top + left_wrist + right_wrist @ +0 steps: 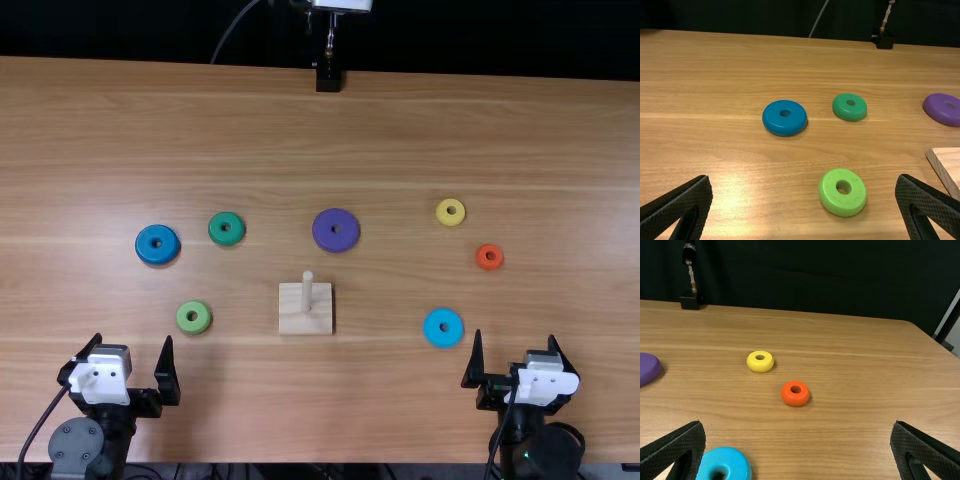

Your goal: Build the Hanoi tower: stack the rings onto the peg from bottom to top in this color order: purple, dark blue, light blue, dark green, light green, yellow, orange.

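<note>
The left gripper (133, 337) is over the near part of the counter (400, 130), and its jaws stand wide open with only air between them. The right gripper (515, 335) is also near this edge, and its jaws are open too, gripping nothing. Close to the left jaws lies the light green ring (201, 321), and a little beyond the right jaws, toward the middle, lies the light blue ring (434, 330). Between the two arms stands the pale wooden base (290, 315), square, and its peg (307, 290) is bare. The peg is round, its long axis upright and its tip pointing up. Farther out, the dark blue ring (166, 249) is at left, with the dark green ring (232, 233) near it, while the purple ring (346, 232), the widest, lies beyond the base. At right are the small orange ring (482, 259) and, farther away, the yellow ring (443, 214). All seven rings are smooth, thick, with rounded edges; they lie flat and apart, so each hole faces up. At the far edge is a black stand (328, 77).
</note>
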`<state>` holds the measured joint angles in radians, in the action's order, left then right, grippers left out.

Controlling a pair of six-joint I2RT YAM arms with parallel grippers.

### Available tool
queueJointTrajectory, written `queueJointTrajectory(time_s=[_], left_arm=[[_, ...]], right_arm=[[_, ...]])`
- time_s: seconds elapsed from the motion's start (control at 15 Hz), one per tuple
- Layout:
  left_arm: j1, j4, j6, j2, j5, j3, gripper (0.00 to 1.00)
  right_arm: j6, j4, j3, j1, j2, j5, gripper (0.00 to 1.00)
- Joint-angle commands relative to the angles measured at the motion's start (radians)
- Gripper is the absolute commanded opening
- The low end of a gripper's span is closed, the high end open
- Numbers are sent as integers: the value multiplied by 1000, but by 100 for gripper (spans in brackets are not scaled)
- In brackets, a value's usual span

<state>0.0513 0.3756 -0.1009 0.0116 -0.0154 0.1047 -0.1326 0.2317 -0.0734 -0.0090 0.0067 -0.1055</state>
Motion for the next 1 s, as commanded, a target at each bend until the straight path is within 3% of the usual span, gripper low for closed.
queueJointTrajectory(time_s=[0.0, 0.2, 0.33, 0.53, 0.93], left_arm=[[-5, 79, 14, -12, -12, -105, 100], [-5, 79, 14, -12, -12, -105, 100], [-5, 79, 14, -12, -12, -105, 100], [-5, 79, 14, -12, -12, -105, 100], [-5, 79, 14, -12, -12, -105, 100]], right_arm=[[0, 58, 63, -11, -7, -29, 100], [2, 60, 60, -11, -7, -29, 100], [-13, 62, 47, -8, -7, -31, 100], [-5, 60, -146, -8, -7, -29, 100], [6, 134, -493, 23, 312, -23, 100]])
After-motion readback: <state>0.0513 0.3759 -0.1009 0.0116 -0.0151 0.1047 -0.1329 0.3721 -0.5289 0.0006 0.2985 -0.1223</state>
